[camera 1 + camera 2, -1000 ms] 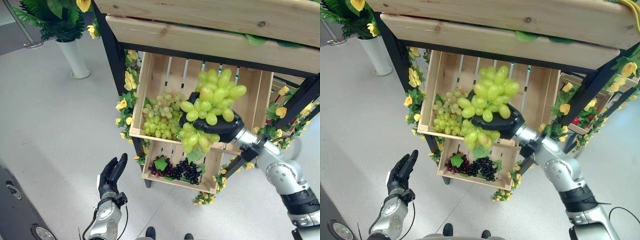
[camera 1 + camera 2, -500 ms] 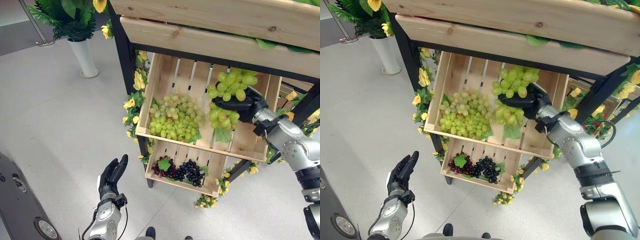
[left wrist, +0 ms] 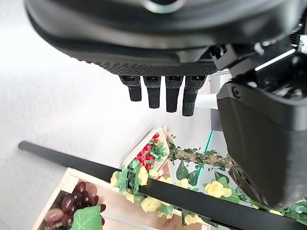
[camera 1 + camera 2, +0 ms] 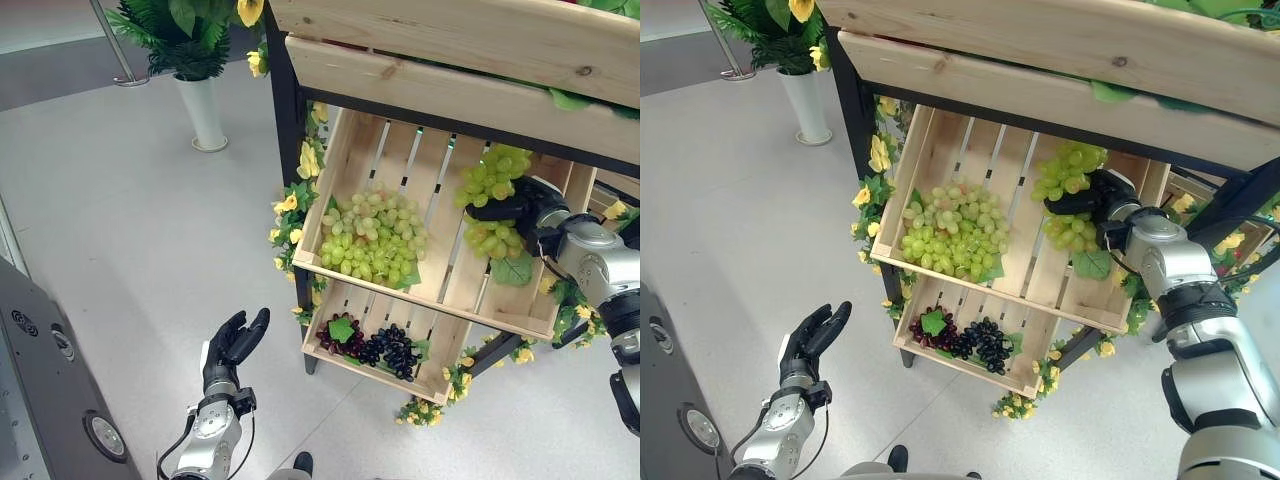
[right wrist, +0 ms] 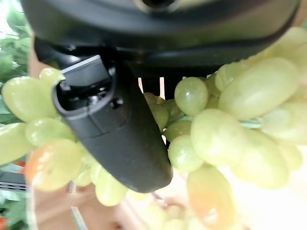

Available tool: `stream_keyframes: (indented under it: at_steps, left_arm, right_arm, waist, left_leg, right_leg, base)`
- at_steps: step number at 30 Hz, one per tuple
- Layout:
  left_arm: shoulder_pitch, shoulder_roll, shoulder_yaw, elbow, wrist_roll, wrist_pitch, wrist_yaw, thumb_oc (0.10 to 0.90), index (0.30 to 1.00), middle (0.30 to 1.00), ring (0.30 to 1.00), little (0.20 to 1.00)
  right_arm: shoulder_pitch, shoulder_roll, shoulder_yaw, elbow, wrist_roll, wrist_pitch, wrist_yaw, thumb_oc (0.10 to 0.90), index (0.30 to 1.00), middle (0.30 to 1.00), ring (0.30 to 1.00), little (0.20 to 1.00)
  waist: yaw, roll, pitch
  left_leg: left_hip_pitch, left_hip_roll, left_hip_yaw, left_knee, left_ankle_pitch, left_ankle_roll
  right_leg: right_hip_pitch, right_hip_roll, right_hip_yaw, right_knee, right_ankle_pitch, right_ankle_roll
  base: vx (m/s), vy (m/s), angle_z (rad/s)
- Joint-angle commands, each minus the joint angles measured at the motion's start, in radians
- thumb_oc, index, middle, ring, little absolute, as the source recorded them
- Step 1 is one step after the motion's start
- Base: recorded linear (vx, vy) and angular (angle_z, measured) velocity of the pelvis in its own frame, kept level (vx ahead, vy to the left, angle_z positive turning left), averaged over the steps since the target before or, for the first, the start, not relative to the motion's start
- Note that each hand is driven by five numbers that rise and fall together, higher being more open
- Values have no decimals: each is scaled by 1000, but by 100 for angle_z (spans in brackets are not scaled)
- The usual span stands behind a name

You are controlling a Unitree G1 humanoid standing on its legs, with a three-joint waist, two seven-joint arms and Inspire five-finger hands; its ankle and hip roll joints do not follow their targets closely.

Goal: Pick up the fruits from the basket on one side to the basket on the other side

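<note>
From the head views we see the whole stand: a potted plant (image 4: 190, 40) at far left on the floor, then two wooden crates stacked on a black frame trimmed with yellow flowers (image 4: 290, 205). The left wrist view adds a third, smaller crate (image 3: 151, 151) of red fruit beyond the frame; the right wrist view gives a close look at green grapes pressed against the thumb.

We count three green bunches and two dark ones. Two green bunches, the pile (image 4: 372, 238), lie in the left half of the upper crate (image 4: 340, 165). The third green bunch (image 4: 497, 190) is over the right half of that crate, in the right hand. The dark grapes (image 4: 385, 348) lie in the lower crate (image 4: 345, 365), a reddish bunch beside a black one.

The left hand (image 4: 232, 345) hangs low over the floor, left of the lower crate, fingers (image 3: 165, 93) straight and released, holding nothing. The right hand (image 4: 530, 205) reaches in from the right, arm bent, its fingers and thumb (image 5: 115, 129) grasping the third bunch, grapes bulging above and below the hand.
</note>
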State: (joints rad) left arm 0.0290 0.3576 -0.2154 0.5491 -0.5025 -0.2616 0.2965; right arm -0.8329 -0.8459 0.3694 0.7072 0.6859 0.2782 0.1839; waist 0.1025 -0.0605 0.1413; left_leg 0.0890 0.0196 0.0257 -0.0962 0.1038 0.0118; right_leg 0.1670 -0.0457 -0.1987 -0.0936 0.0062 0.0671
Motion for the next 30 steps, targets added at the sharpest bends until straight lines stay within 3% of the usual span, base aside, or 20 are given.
stream_keyframes:
  at_steps: [1,7,9,21,30]
  left_arm:
    - [-135,57,-79,-86,58,-67,-11,800,900,900,900,900]
    - [-148,49,-92,-84,67,-63,6,800,900,900,900,900]
    - [-151,52,-92,-85,68,-63,11,800,900,900,900,900]
    - [-131,60,-78,-89,73,-74,-1,800,900,900,900,900]
    - [-99,61,-66,-93,72,-86,-3,800,900,900,900,900]
  right_arm:
    - [-250,-49,78,88,-142,-78,116,400,300,300,300,300]
    - [-276,-40,177,160,-338,-55,247,400,300,300,300,300]
    - [-290,-35,199,183,-340,-49,278,800,900,900,900,900]
    - [-275,-36,188,166,-332,-76,280,800,900,900,900,900]
    - [-206,-65,152,-39,-269,-92,176,800,900,900,900,900]
  waist:
    - [32,-38,-63]
    - [38,-40,-56]
    - [39,-40,-55]
    - [35,-32,-56]
    - [9,-31,-57]
  left_leg:
    - [68,-12,14,9,-187,-6]
    - [70,-11,17,9,-187,-5]
    - [70,-12,17,9,-186,-5]
    - [75,-14,26,9,-188,-5]
    - [77,-11,44,9,-189,-7]
  right_leg:
    - [20,-52,-65,6,-27,3]
    - [25,-55,-70,6,-26,5]
    - [26,-55,-71,6,-26,5]
    - [24,-53,-62,6,-25,5]
    - [16,-47,-44,6,-24,6]
  base:
    - [0,0,0]
    - [-5,-3,0]
    - [-32,-12,1]
    - [0,0,0]
    - [1,0,-2]
